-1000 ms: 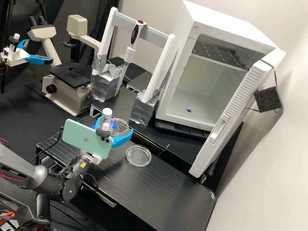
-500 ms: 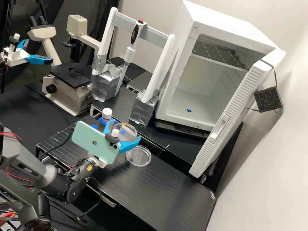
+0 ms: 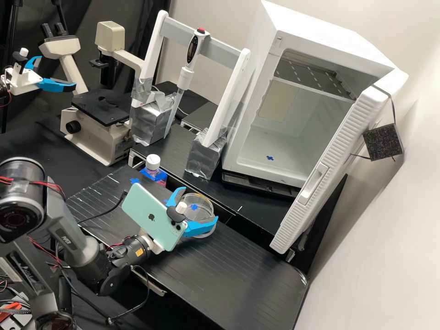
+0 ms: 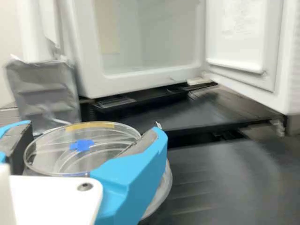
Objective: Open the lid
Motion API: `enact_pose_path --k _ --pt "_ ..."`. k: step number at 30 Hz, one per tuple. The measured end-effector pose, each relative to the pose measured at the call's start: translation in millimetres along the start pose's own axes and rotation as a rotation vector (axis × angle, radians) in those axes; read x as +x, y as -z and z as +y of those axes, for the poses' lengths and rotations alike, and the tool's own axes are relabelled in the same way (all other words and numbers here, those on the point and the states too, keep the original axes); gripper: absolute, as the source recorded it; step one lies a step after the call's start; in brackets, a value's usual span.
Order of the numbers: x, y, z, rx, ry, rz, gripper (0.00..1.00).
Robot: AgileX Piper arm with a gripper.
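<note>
My gripper [image 3: 200,204] is over the black bench in the high view, its blue fingers spread around the sides of a clear round lid [image 3: 204,205] that bears a blue mark. Directly beneath lies the clear round dish [image 3: 205,235], largely covered by the lid; whether they touch I cannot tell. In the wrist view the gripper [image 4: 92,131] is shut on the lid [image 4: 56,152], whose rim carries a yellow strip. Part of the dish [image 4: 163,190] shows below and beyond one finger.
A white-capped bottle [image 3: 152,162] stands behind the bench platform [image 3: 247,275]. Farther back are a foil-wrapped stand foot [image 3: 204,158] and a white incubator [image 3: 263,169] with its door [image 3: 316,178] swung out. A microscope [image 3: 103,107] stands at the back left.
The gripper has carried the lid rightward and toward the bench front, from beside the bottle to over the dish. The bottle has come into fuller view.
</note>
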Motion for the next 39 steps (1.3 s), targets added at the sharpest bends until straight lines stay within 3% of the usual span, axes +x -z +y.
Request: enact_pose_path --k 7,12,22,30,35,39 --pt "-3.9 -0.1 3.9 -0.028 -0.001 0.002 0.0" --pt "-9.1 1.7 11.9 -0.013 -0.048 -0.011 0.0" --pt "-16.1 12.6 20.3 -0.023 -0.113 0.023 0.0" --pt "-10.4 -9.5 21.0 0.026 -0.107 -0.082 0.0" --pt "-5.7 -22.8 25.9 0.036 -0.119 -0.139 0.0" --pt "-4.2 -25.3 26.8 0.035 -0.12 -0.144 0.0"
